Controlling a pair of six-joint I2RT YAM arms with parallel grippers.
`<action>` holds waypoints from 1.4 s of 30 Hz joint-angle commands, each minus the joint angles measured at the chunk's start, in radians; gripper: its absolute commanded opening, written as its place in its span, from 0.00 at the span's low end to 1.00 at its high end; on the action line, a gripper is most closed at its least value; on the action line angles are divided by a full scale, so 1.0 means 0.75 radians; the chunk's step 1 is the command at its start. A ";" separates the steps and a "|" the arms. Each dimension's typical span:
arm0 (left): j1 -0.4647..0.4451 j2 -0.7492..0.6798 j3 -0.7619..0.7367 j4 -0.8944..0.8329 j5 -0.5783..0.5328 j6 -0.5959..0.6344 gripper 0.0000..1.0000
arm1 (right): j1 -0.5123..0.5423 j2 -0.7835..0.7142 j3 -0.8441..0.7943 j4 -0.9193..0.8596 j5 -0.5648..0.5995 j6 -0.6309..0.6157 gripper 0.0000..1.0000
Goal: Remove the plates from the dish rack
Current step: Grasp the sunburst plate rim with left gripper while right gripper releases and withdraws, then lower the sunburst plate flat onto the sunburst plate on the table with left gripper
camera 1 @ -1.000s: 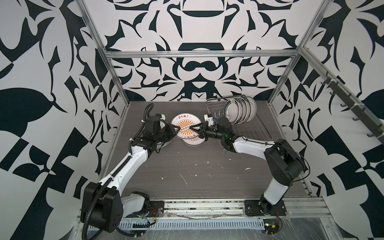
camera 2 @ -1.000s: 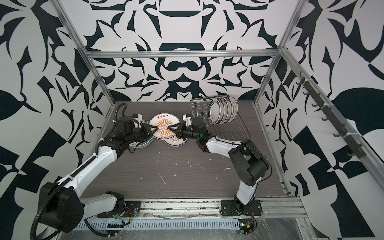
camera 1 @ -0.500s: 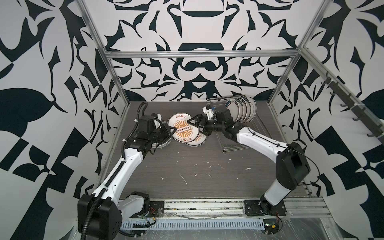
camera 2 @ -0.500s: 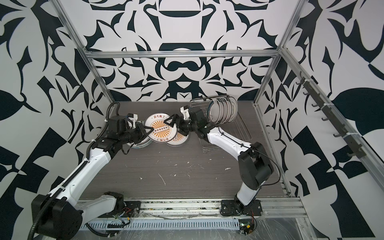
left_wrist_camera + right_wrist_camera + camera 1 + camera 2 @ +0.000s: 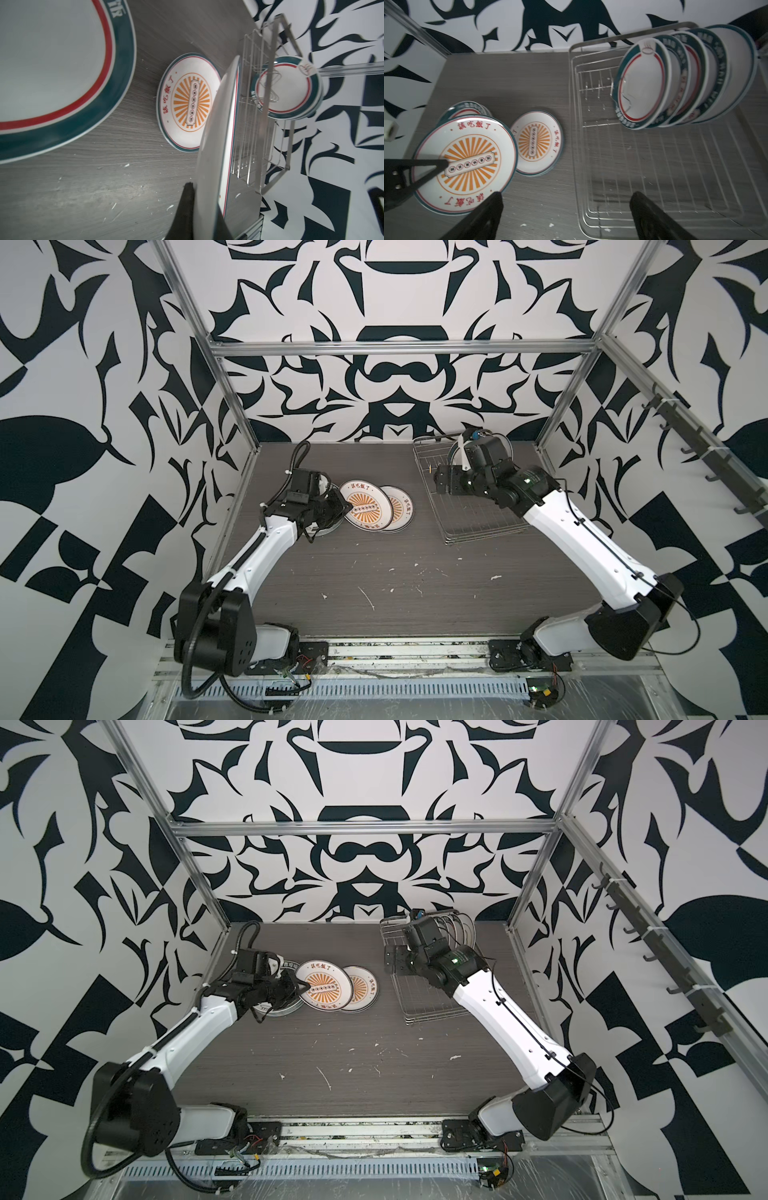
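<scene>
The jaws of my left gripper (image 5: pixel 344 509) are pinched tight on the rim of the large sunburst plate (image 5: pixel 362 510). I hold it just to the right of a teal-rimmed stack (image 5: pixel 467 107) near the left edge of the worktop (image 5: pixel 374 572), with a smaller sunburst plate (image 5: pixel 400 512) just beside it. My right gripper (image 5: pixel 566 195) has its jaws wide apart and empty above the bare near part of the dish rack (image 5: pixel 478 526), and the remaining plates (image 5: pixel 654 83) stand upright at the rack's far end by the back wall.
</scene>
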 commanded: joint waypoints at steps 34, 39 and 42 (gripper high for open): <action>-0.111 0.430 0.165 -0.035 -0.175 0.037 0.30 | -0.132 -0.322 -0.329 -0.076 -0.114 -0.076 0.99; -0.130 0.476 0.202 -0.056 -0.206 0.031 0.37 | -0.145 -0.340 -0.353 -0.076 -0.124 -0.082 0.99; -0.134 0.494 0.219 -0.056 -0.204 0.026 0.39 | -0.155 -0.346 -0.362 -0.075 -0.131 -0.086 0.99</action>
